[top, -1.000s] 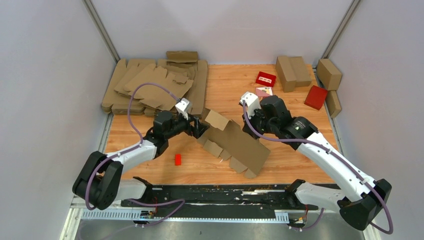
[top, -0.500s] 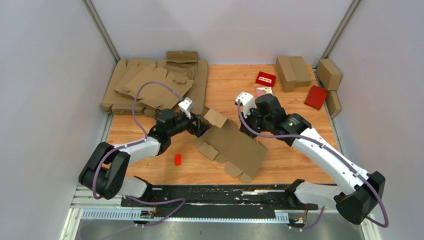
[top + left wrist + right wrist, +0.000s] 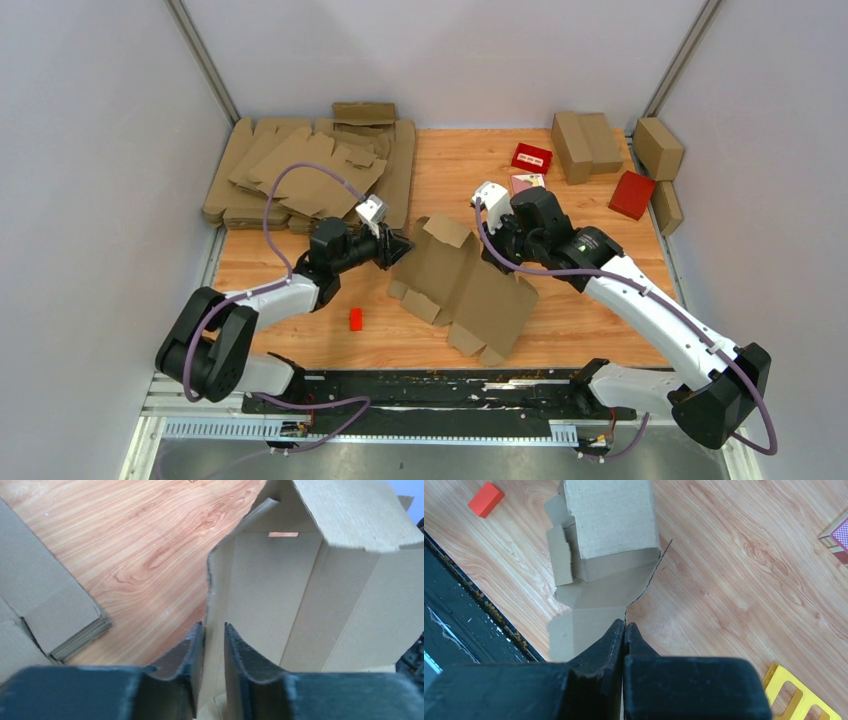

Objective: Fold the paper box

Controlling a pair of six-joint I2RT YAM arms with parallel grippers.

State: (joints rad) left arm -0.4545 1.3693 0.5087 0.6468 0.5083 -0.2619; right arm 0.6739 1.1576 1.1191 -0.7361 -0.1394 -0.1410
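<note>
Fold the paper box, early stage. The paper box (image 3: 470, 285), a plain brown cardboard cut-out sheet with flaps and crease lines, lies at the middle of the light wooden table (image 3: 470, 165), between the two arms. Its left part is tilted up off the wood.

The left end effector (image 3: 214, 627) is still closing on the raised left edge of the sheet. The card is in the narrow gap between its dark fingers, though whether they pinch it yet cannot be told. The right end effector (image 3: 624, 625) is clamped tight on the opposite edge, with the thin card running into its fingertips.

Progress, as judged: some panels are bent along their creases and one flap stands up at the far side. No walls meet and no flap is tucked, so the forming of the carton is almost wholly left to do.

Compared with one second ago, the left jaws, then wide apart beside the flap, have narrowed onto the card. The left part of the sheet stands steeper, and the right wrist has shifted slightly toward the far left.

Not involved: a stack of flat brown cardboard sheets (image 3: 300, 170) at the far left, finished brown cartons (image 3: 585, 140) at the far right, and a small red block (image 3: 355, 319) near the left arm.
</note>
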